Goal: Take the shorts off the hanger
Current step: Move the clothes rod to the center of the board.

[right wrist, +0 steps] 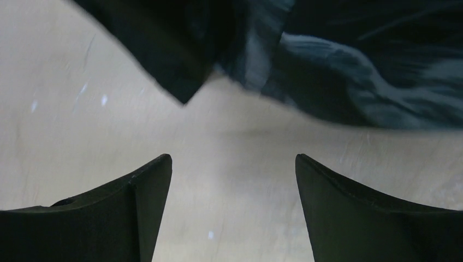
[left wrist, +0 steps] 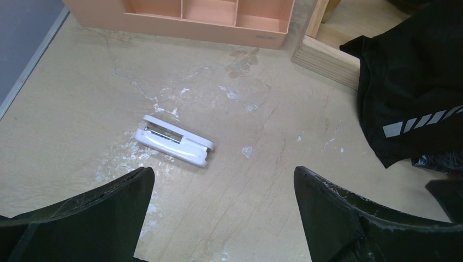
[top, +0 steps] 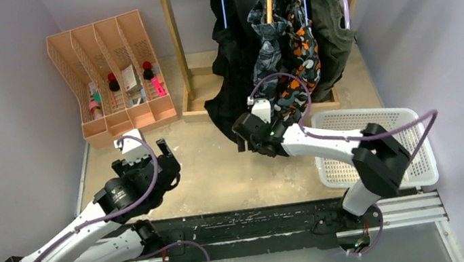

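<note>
Top external: left gripper [top: 168,159] open, empty, over table near pink organizer [top: 113,76]. Black shorts [top: 227,56], blue-grey patterned shorts [top: 269,47], camo shorts [top: 303,59] and olive shorts [top: 327,21] hang on wooden rack [top: 173,36], far centre. Right gripper [top: 243,142] open, empty, just under black and patterned hems. White basket [top: 420,170] near right.

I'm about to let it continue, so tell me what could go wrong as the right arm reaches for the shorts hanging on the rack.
1. The black shorts and blue-grey patterned shorts overlap just ahead of the right arm's open jaws, so a grab may catch both.
2. Tugging sideways could rock the wooden rack.
3. A white stapler lies just ahead of the left arm's open jaws; lowering might knock it.
</note>
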Controlling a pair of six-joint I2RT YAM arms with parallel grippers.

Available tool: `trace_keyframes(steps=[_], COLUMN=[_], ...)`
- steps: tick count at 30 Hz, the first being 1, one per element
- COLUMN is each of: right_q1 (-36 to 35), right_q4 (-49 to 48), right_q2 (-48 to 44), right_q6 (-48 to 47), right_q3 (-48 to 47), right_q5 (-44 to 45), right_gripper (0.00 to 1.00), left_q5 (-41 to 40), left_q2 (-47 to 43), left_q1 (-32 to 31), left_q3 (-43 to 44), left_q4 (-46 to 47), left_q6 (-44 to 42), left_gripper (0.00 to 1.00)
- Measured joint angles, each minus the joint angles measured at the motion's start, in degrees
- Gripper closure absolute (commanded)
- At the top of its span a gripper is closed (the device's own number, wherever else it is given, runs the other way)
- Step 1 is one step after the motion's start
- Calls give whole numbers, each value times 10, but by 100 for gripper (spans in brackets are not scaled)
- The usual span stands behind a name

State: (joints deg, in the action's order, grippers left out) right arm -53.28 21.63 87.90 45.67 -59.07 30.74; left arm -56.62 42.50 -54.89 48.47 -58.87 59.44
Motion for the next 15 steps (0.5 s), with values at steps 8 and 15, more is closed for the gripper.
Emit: trace_keyframes(steps=[8, 15], right_q1=[101, 152], right_q4=[-122, -234], right_q2=[96, 166], right_q6=[2, -54], right_q3=[6, 9], right_q5=[17, 38], right_gripper=[15, 18], left_q5=[0, 0], left_q2=[7, 8], left_q1=[0, 0], left_q3=[0, 0], left_q4=[-1, -1], left_q6=[0, 0], left_gripper=[0, 0])
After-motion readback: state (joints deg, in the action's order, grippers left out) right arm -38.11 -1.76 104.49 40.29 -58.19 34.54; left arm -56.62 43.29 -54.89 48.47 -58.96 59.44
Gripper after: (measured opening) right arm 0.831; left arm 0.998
